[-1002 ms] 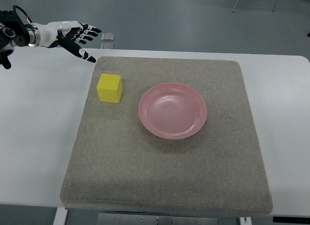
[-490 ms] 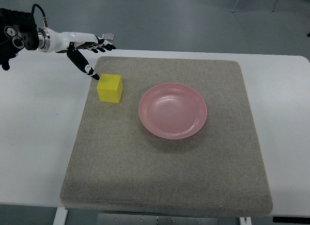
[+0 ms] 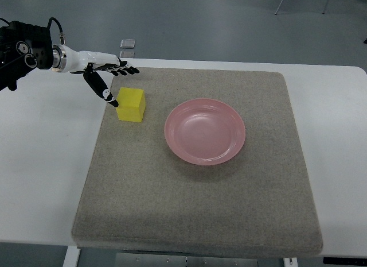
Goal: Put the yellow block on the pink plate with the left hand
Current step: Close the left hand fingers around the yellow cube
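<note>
Black and white at the far left: that is your left arm [image 3: 34, 51] coming in from the picture's left edge, dark housing and cable first, then a white forearm reaching out over the white tabletop [image 3: 46, 163]. Follow it to the right and you reach the left robot hand [image 3: 106, 77], spread wide open and holding nothing. Its fingers [image 3: 123, 69] fan out flat toward the right above the far left corner of the grey mat [image 3: 195, 221], while the thumb [image 3: 103, 92] points down and to the right, its dark tip right at the upper left edge of the yellow block [image 3: 131, 104]. From this steep angle you cannot tell whether that tip touches the block or hangs just above it.

Next along, the yellow block sits flat on the mat near its left edge, upright, with its top face lit and its near face a shade darker. No finger is wrapped around it, so it is not grasped.

Just beyond the mat's far edge, near the fingertips, a small pale square object [image 3: 128, 43] lies past the tabletop's far rim; it is too small to make out.

Keep moving right and you come to the pink plate [image 3: 205, 131], round and shallow, resting on the mat near its middle, close to the block but clearly apart from it, with bare mat between them. The plate holds nothing.

Past the plate, the mat runs on to its right edge, then a strip of white tabletop.
</note>
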Robot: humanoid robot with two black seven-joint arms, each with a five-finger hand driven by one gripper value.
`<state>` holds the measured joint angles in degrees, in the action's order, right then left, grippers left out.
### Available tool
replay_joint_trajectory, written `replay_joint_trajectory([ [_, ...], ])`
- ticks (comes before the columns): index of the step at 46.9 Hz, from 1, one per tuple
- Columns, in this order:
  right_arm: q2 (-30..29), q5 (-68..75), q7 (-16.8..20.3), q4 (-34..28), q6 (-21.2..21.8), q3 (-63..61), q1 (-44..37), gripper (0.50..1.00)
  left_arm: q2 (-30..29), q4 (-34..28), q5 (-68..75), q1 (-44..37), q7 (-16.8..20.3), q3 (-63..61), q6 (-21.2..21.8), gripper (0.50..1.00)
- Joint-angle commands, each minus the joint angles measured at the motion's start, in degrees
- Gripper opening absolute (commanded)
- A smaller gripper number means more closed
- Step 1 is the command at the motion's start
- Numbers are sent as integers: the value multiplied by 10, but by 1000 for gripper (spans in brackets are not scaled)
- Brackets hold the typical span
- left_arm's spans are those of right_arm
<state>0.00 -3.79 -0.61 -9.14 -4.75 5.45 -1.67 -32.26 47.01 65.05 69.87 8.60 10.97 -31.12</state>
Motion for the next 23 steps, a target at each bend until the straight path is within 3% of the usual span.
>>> replay_joint_trajectory([
  [1, 0, 0, 0, 0, 0, 0, 0, 924, 2, 0, 1, -1, 0, -2, -1, 988],
  [23, 0, 0, 0, 0, 0, 0, 0, 924, 26, -1, 22, -3, 0, -6, 4, 986],
])
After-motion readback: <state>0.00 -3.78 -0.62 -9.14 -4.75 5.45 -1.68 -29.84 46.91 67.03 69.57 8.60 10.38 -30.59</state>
